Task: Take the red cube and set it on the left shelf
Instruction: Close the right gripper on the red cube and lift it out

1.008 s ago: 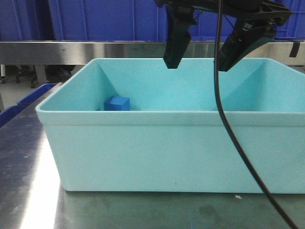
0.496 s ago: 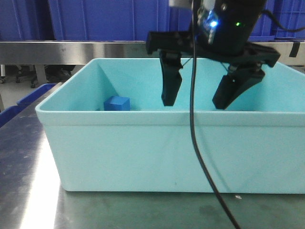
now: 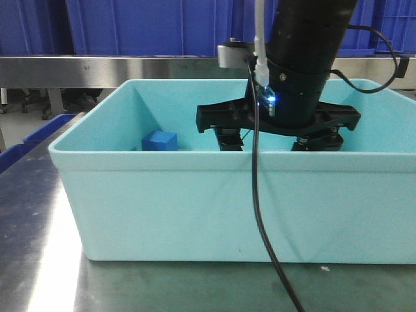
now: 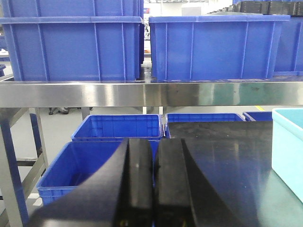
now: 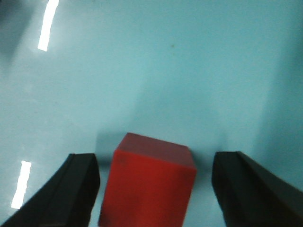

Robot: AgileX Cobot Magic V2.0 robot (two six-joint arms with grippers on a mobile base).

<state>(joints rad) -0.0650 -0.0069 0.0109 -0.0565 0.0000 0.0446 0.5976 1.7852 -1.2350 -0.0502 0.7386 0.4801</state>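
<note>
The right gripper (image 5: 155,189) has dropped into the bin (image 3: 195,195), jaws spread wide either side of the red cube (image 5: 149,182) on its floor. Closing looks next.

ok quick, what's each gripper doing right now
left gripper: shut, empty
right gripper: open, jaws either side of the red cube, not gripping it

Steel shelf (image 4: 142,93), 12 o'clock; blue crates (image 4: 71,47) stacked above, more beneath; steel tabletop (image 3: 39,214), glare at 8 o'clock.
</note>
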